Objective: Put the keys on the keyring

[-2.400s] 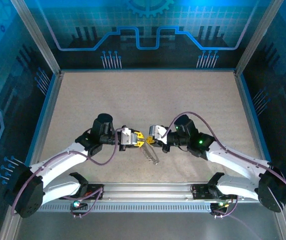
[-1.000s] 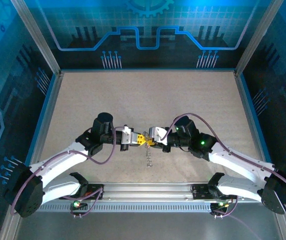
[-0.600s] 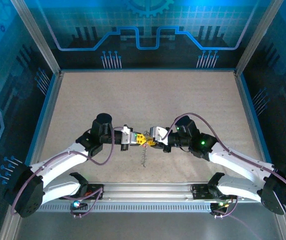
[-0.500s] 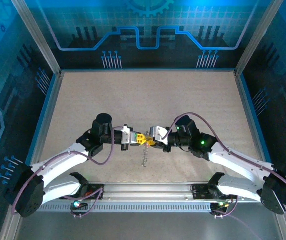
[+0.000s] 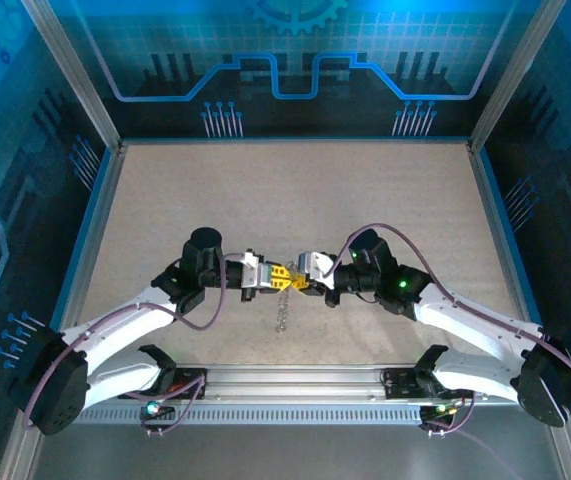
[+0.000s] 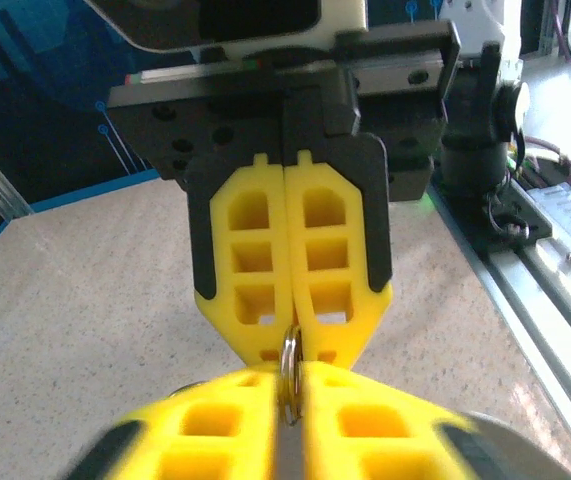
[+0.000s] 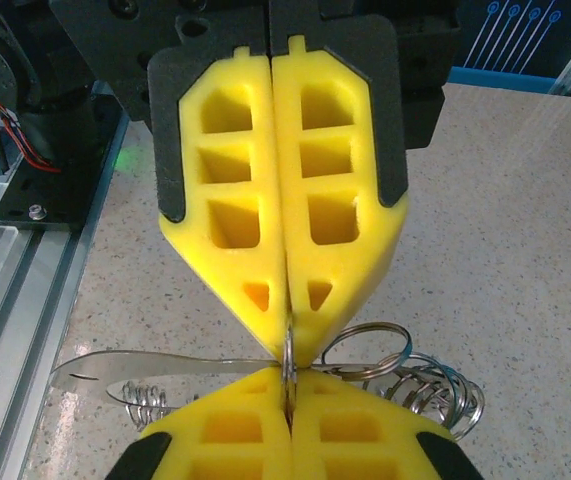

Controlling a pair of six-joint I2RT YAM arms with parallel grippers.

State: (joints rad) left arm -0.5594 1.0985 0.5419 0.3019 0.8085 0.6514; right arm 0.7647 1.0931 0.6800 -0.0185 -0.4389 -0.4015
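Observation:
My left gripper (image 5: 278,272) and right gripper (image 5: 298,283) meet tip to tip above the table's near middle. Both are shut on the same thin silvery ring of the keyring (image 6: 288,362), edge-on between the yellow pads. In the left wrist view my own blurred gripper (image 6: 288,388) is at the bottom and the right gripper (image 6: 290,338) faces it. In the right wrist view the ring (image 7: 288,358) sits between my own gripper (image 7: 288,388) and the left gripper (image 7: 288,338). More linked rings (image 7: 435,388) and a flat metal strip (image 7: 145,367) hang below. The keys are out of view.
The dangling chain-like part (image 5: 282,312) hangs just above the speckled table (image 5: 285,200). An aluminium rail (image 5: 295,385) runs along the near edge behind the arms. Blue-edged walls enclose the table on the other sides.
Both grippers stay tip to tip and have hardly moved. The dangling rings below them have swung left.

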